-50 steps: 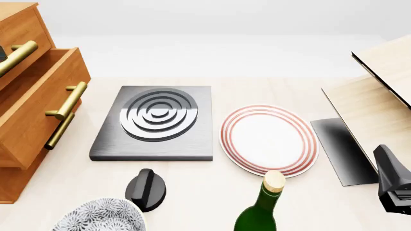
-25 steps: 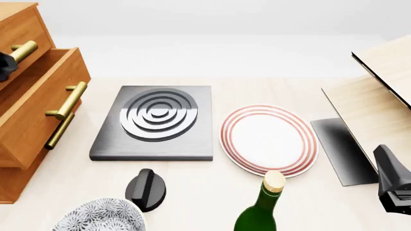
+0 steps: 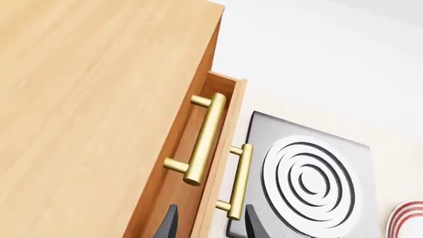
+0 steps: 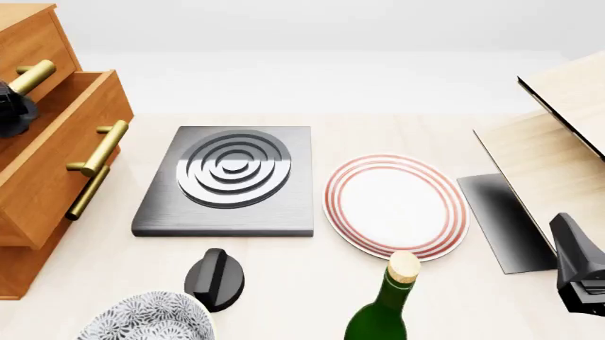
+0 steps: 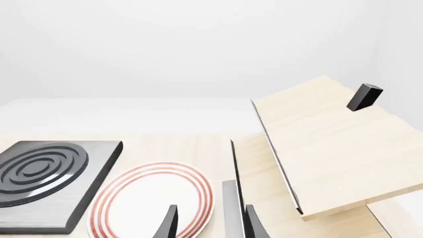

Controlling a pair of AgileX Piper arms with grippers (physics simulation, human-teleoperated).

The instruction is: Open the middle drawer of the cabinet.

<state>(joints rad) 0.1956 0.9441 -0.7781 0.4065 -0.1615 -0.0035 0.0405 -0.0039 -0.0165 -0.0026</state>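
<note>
The orange-brown cabinet [image 4: 28, 42] stands at the table's left edge. Its middle drawer [image 4: 57, 163] stands pulled out, brass bar handle [image 4: 99, 149] facing the table. The top drawer's handle [image 4: 33, 74] is above it and the bottom drawer's handle [image 4: 87, 193] below. My left gripper [image 4: 11, 108] is open and empty beside the top handle, over the open drawer. In the left wrist view the left gripper [image 3: 210, 228] looks down on the cabinet top [image 3: 86, 99], the middle drawer [image 3: 177, 198] and its handle [image 3: 239, 181]. My right gripper [image 4: 579, 273] is open and empty at the right; its wrist view [image 5: 210, 228] shows it empty.
A grey hob plate [image 4: 227, 177] lies next to the cabinet, then a red-rimmed plate [image 4: 395, 205]. A green bottle [image 4: 383, 312], a black knob [image 4: 215, 278] and a patterned bowl [image 4: 142, 322] stand at the front. A pale wood box [image 4: 557, 142] with a raised lid is at the right.
My left gripper has come further into the front view at the left edge, moving down past the top handle. The drawers and the right arm have not moved.
</note>
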